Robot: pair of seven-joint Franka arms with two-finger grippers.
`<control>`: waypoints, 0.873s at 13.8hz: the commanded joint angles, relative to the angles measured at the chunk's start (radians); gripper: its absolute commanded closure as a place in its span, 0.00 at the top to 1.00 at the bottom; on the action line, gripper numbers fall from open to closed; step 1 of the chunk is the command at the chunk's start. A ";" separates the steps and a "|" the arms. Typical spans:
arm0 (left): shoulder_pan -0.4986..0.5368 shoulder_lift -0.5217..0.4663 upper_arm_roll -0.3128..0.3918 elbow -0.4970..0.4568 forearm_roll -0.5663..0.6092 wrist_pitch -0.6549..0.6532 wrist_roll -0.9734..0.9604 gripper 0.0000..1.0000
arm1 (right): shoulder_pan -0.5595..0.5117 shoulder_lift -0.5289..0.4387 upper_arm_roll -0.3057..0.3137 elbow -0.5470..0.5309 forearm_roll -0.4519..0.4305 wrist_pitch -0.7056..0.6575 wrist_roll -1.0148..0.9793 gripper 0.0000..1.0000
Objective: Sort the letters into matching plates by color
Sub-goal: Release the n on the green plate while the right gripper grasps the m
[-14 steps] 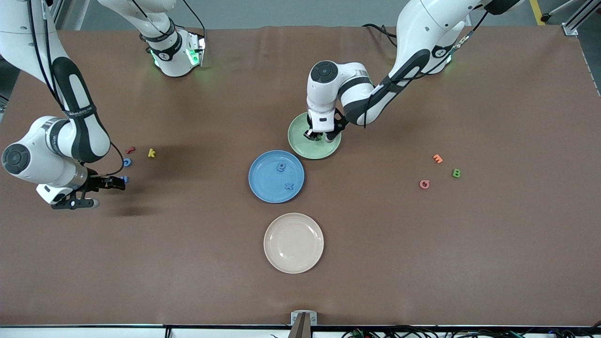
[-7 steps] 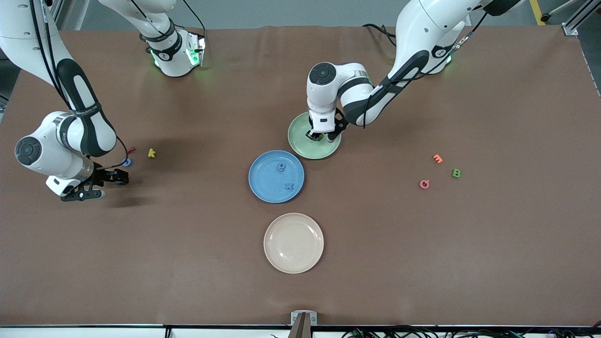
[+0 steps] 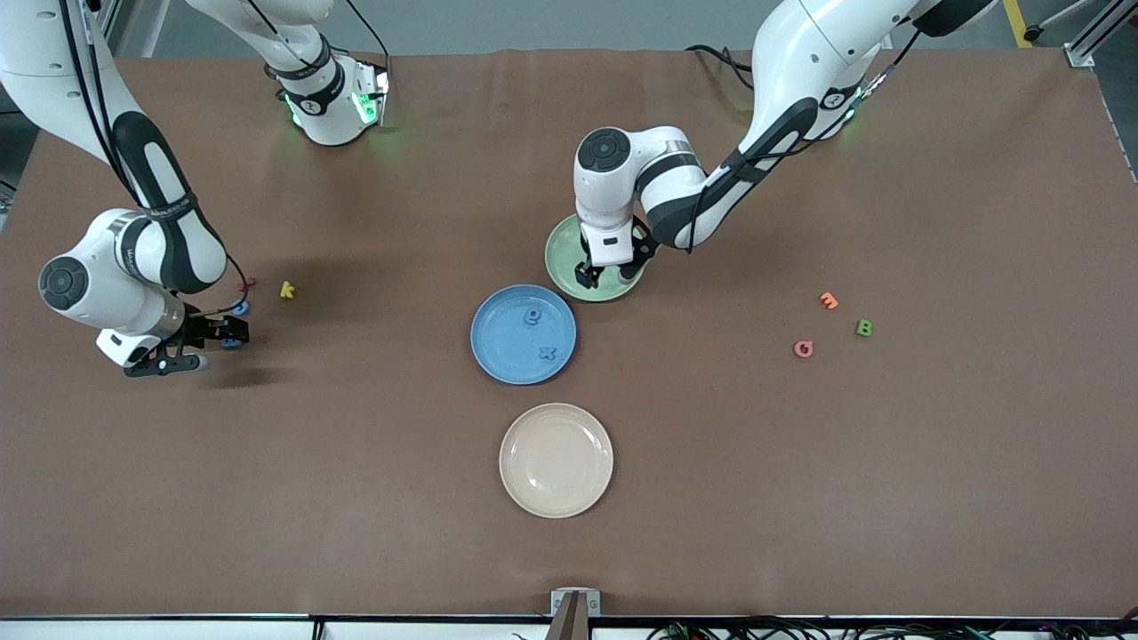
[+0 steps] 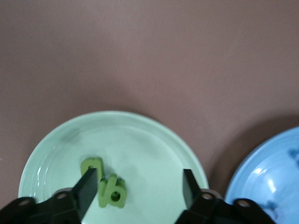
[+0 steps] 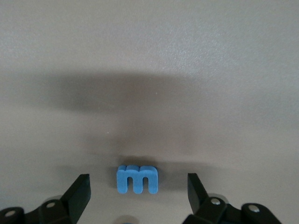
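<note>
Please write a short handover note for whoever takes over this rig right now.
Left gripper: open, over the green plate, nothing held.
Right gripper: open, straddling the blue m on the table at the right arm's end.
Done: two green letters lie in the green plate; two blue letters in the blue plate.
Left: the blue m; a blue ring letter beside it by the red and yellow letters; a green B at the left arm's end.
The beige plate and the orange and pink letters stay put.
</note>
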 commanded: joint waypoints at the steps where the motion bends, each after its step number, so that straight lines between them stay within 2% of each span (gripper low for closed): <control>1: 0.017 -0.033 0.000 0.021 0.017 -0.089 0.022 1.00 | -0.025 -0.012 0.021 -0.022 -0.018 0.012 -0.012 0.89; 3: 0.070 -0.064 -0.008 0.004 0.017 -0.203 0.129 1.00 | -0.025 -0.007 0.021 -0.022 -0.018 0.012 -0.012 0.82; 5: 0.124 -0.093 -0.009 -0.020 0.017 -0.258 0.209 1.00 | -0.025 -0.004 0.021 -0.020 -0.018 0.012 -0.012 0.76; 9: 0.289 -0.191 -0.037 -0.112 0.013 -0.261 0.437 0.99 | -0.025 0.016 0.021 -0.019 -0.018 0.047 -0.012 0.70; 12: 0.493 -0.220 -0.130 -0.166 0.013 -0.265 0.581 0.98 | -0.023 0.016 0.021 -0.017 -0.018 0.047 -0.012 0.51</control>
